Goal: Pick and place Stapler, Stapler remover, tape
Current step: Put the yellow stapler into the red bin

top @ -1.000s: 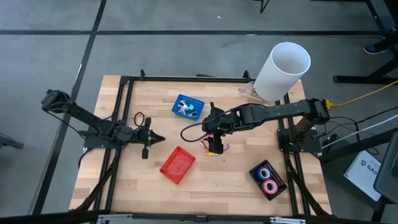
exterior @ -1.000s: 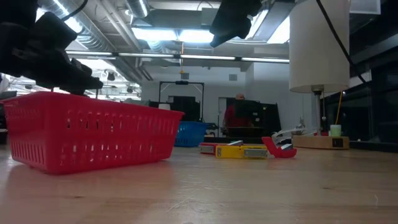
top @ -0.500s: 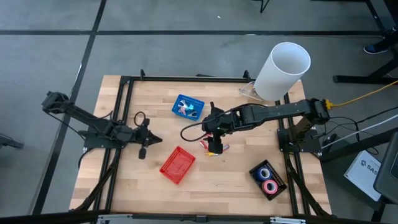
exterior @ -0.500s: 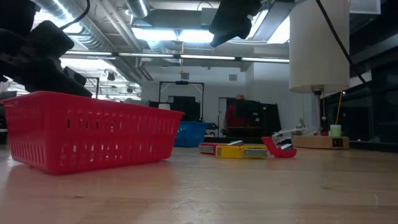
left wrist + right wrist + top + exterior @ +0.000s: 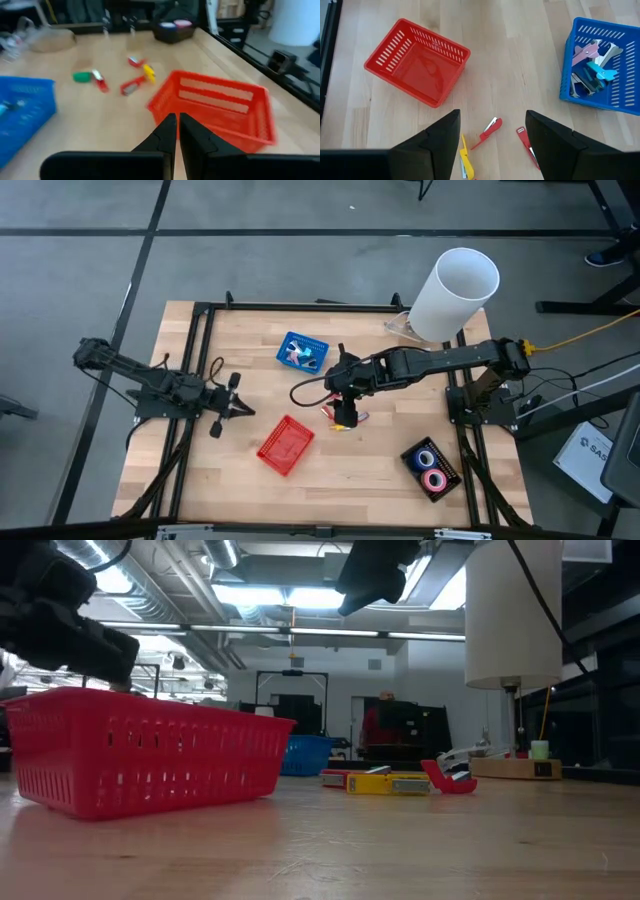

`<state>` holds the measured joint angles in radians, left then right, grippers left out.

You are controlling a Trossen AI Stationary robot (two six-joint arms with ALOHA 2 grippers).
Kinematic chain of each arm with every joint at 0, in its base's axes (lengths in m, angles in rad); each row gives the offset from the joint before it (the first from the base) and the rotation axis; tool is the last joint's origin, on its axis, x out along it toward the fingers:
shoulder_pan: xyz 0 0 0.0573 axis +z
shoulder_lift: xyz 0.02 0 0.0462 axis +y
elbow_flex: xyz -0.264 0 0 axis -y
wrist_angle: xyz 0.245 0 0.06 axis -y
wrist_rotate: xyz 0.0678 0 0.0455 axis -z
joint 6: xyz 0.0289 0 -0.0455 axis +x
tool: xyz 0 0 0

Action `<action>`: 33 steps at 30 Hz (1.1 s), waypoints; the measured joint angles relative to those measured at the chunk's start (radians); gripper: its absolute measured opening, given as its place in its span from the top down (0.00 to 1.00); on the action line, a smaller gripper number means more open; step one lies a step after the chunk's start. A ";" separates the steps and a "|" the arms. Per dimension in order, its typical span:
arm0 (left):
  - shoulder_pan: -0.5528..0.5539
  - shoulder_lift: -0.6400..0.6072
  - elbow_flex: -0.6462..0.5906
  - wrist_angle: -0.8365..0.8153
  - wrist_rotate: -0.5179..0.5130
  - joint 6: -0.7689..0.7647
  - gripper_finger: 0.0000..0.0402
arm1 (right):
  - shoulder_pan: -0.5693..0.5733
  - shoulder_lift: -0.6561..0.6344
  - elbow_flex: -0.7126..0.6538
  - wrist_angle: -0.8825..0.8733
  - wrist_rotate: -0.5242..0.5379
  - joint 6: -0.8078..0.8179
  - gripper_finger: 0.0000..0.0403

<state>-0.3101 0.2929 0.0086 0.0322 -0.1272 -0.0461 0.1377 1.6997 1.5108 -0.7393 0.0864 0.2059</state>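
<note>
Red and yellow staplers lie scattered on the bare wood near the middle of the bench, directly under the right pincer. In the right wrist view, 1 red stapler points its long axis slantwise between the 2 spread fingers, a second red one lies beside the other finger, and a yellow one sits just inside the first finger; so the coming move is, by my reading, a straight drop with little sideways shift. That pincer stands open and empty, hovering well above the wood.

Grey and teal stapler removers are heaped in the blue basket, toward the far edge of the bench from the staplers. Blue and pink tape rolls rest in a black tray by the near right corner. An empty red basket sits just toward the near edge and left of the staplers, and looks the likely place for them.

Left pincer hangs over the left part of the bench, fingers pressed together on nothing, pointing toward the red basket; it is well farther from the staplers than the right one. A white cylinder stands at the far right corner.

No brand, label or writing on the task's things can be read.
</note>
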 joint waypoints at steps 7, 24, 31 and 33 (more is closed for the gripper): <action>0.141 -0.089 0.000 -0.011 0.062 0.080 0.96 | -0.005 0.000 0.000 0.031 0.000 0.015 0.44; 0.447 -0.131 0.000 -0.021 0.123 0.109 0.96 | -0.010 0.000 0.000 0.029 0.000 0.048 0.44; 0.451 -0.101 0.000 -0.021 0.124 0.110 0.97 | -0.010 0.000 0.000 0.011 0.000 0.048 0.44; 0.451 -0.088 0.000 -0.021 0.124 0.111 0.96 | -0.010 0.000 0.000 0.008 0.000 0.048 0.44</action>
<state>0.1413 0.2052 0.0086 0.0109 -0.0032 0.0650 0.1280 1.7000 1.5108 -0.7311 0.0864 0.2539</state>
